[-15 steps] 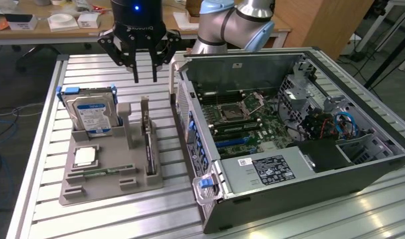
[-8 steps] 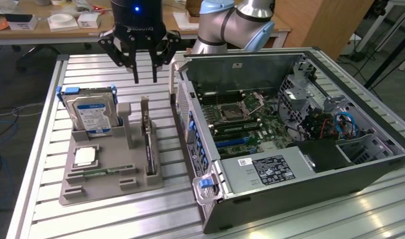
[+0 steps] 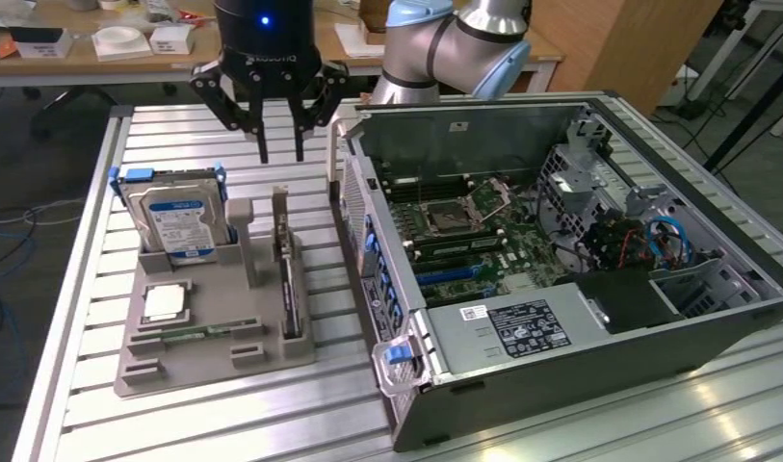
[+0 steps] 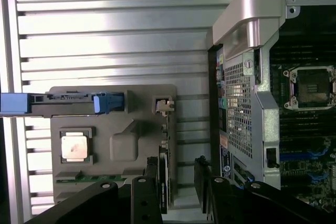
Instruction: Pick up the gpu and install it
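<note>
Exterior view shows you the gripper (image 3: 282,154) hanging above the grey tray (image 3: 186,361), its fingers partly open and holding nothing. The gpu (image 3: 288,279) stands on edge in a slot on the tray's side nearest the open case (image 3: 559,327), untouched and not yet installed. On the wrist view you see the gripper (image 4: 176,163) over that card (image 4: 164,153), whose thin edge lies between the fingers, closer to one. A drive (image 3: 179,221) stands upright at the tray's far corner.

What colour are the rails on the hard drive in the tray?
Blue rails on the hard drive; clearest in the exterior view.
</note>
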